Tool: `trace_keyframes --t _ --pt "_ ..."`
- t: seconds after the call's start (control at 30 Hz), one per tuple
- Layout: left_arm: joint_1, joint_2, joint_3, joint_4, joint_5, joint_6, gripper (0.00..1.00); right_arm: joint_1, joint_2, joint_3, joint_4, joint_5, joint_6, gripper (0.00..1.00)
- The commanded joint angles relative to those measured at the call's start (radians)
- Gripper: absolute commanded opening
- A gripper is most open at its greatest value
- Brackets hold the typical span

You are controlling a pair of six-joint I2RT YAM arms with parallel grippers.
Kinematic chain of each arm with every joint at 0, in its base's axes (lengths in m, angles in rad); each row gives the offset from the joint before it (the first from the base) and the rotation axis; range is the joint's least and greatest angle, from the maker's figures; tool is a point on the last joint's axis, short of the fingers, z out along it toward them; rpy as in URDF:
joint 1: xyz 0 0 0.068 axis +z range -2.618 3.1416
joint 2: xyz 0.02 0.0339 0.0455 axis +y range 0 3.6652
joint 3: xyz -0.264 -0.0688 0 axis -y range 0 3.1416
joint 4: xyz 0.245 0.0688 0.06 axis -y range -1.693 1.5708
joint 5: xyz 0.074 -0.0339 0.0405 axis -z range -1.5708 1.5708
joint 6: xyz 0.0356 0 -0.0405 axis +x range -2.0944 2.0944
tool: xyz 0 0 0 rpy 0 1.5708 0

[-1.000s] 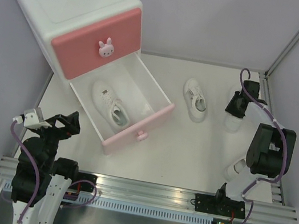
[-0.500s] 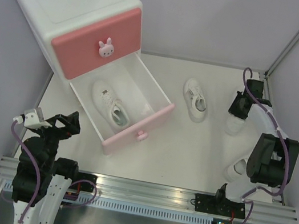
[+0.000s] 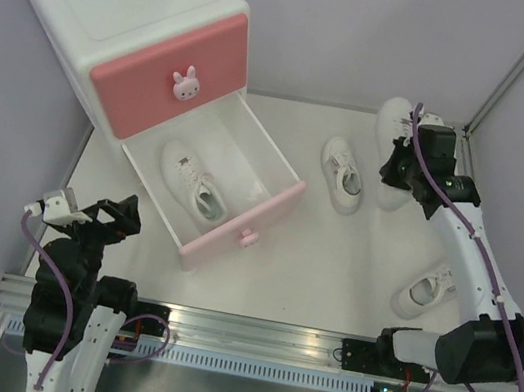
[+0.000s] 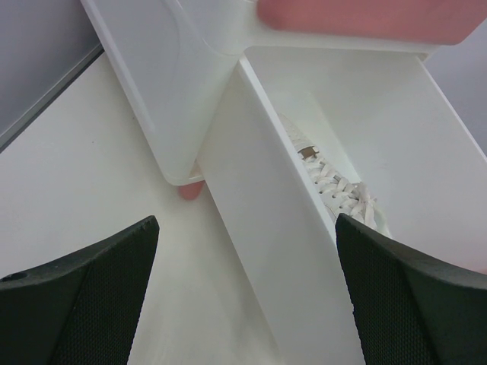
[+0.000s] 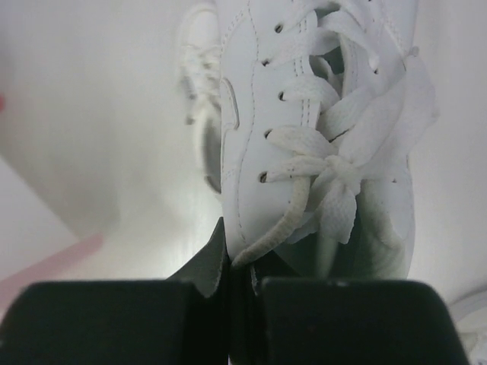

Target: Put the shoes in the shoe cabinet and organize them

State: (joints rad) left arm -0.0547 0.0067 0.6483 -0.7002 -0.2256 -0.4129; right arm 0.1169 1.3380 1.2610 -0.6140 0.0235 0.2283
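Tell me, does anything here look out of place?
Nothing looks damaged. The held sneaker hangs in the right gripper; the middle sneaker and the near sneaker lie scattered on the table, pointing different ways.

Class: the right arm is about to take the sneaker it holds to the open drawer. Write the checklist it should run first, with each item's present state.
1. Right gripper shut on the white lace-up sneaker: ok.
2. Pale pink lower drawer pulled open: ok.
3. Bare floor in that drawer beside the white sneaker already inside: ok.
4. Height to pass over the white sneaker lying on the table between gripper and drawer, above the white table: ok.
5. Left gripper open and apart from the drawer: ok.
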Motion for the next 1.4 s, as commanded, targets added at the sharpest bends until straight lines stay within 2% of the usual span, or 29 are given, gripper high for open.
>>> trace_keyframes --t 0.0,0.23,0.37,0.53,0.73,0.93,1.07,1.37 --pt "0.006 -0.039 -0.006 0.038 0.008 0.016 1.0 0.123 -0.085 0.135 0.074 -0.068 -0.046 0.01" --pt "0.01 -0.042 -0.007 0.039 0.006 0.017 1.0 0.337 -0.109 0.241 0.057 -0.201 -0.187 0.01" --pt "0.015 -0.04 -0.009 0.039 0.006 0.017 1.0 0.408 -0.089 0.291 0.027 -0.38 -0.282 0.01" --pt "0.018 -0.039 -0.009 0.041 0.008 0.017 1.0 0.516 -0.005 0.425 -0.097 -0.41 -0.426 0.01" --pt "0.021 -0.037 -0.01 0.041 0.011 0.019 1.0 0.667 0.163 0.629 -0.294 -0.323 -0.582 0.01" --pt "0.021 -0.034 -0.01 0.044 0.014 0.02 1.0 0.762 0.309 0.774 -0.377 -0.254 -0.658 0.01" --pt "0.023 -0.034 -0.01 0.044 0.015 0.02 1.0 0.805 0.385 0.867 -0.411 -0.199 -0.698 0.01" --pt "0.023 -0.03 -0.012 0.045 0.02 0.023 1.0 0.862 0.49 0.929 -0.395 -0.062 -0.765 0.01"
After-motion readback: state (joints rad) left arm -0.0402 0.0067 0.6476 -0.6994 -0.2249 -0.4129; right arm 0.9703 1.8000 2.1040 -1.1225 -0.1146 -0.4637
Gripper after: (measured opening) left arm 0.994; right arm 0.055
